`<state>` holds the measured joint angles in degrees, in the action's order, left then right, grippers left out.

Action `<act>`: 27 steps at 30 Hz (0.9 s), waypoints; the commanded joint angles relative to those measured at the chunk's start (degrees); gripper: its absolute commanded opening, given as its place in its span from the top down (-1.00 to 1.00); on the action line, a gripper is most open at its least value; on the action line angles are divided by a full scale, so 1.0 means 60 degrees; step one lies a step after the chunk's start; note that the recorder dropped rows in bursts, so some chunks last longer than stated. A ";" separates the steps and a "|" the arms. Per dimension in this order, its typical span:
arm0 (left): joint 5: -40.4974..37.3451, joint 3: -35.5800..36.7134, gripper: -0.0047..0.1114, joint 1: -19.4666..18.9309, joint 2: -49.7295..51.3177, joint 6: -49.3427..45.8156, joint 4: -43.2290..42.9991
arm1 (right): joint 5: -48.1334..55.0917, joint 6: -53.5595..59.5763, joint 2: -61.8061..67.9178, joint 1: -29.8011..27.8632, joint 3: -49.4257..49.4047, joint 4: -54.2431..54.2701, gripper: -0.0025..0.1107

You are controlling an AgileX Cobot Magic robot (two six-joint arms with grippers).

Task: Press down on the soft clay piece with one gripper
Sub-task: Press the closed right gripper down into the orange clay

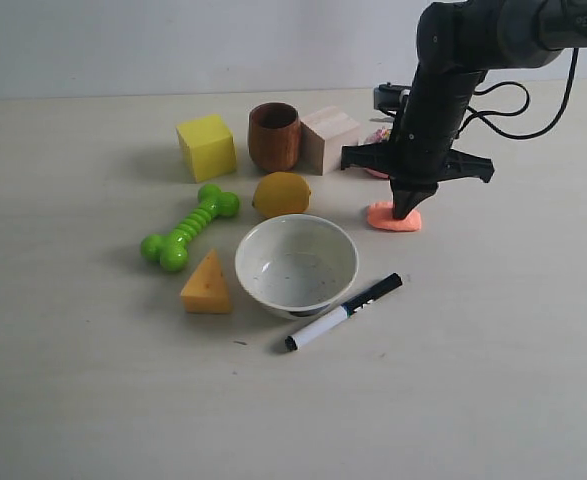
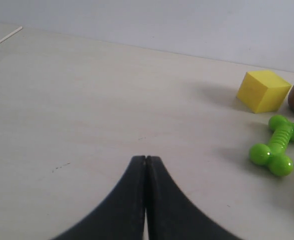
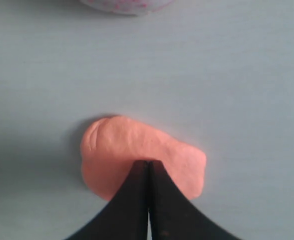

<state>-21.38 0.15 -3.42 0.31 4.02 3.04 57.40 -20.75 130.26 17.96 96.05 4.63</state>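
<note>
The soft clay piece [image 1: 393, 217] is a flat salmon-orange blob lying on the table to the right of the lemon. In the right wrist view the clay [image 3: 121, 150] fills the middle. My right gripper [image 1: 408, 208] points straight down with its fingers shut together, and its tip [image 3: 147, 162] rests on the clay's top. Nothing is held between the fingers. My left gripper [image 2: 145, 159] is shut and empty over bare table, away from the clay; it does not show in the exterior view.
A white bowl [image 1: 296, 264], a black-and-white marker [image 1: 342, 311] and a cheese-like wedge [image 1: 206, 285] lie in front. A lemon [image 1: 281, 194], green bone toy [image 1: 189, 226], yellow cube [image 1: 206, 146], brown cup [image 1: 274, 136] and wooden block [image 1: 328, 139] stand behind. A pink toy cake [image 3: 124, 5] is just beyond the clay.
</note>
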 commanded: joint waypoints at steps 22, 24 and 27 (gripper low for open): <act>0.0095 -0.0025 0.92 0.0008 -0.0052 0.0056 0.0059 | -0.0319 -0.0057 0.1108 0.0667 0.0049 -0.0162 0.96; 0.0095 -0.0025 0.92 0.0008 -0.0052 0.0056 0.0059 | -0.0319 -0.0057 0.1108 0.0667 0.0049 -0.0162 0.96; 0.0095 -0.0025 0.92 0.0008 -0.0052 0.0056 0.0059 | -0.0281 -0.0076 0.1108 0.0667 0.0049 -0.0159 0.96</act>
<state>-21.38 0.15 -3.42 0.31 4.02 3.04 58.47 -21.13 133.08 20.77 97.53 0.00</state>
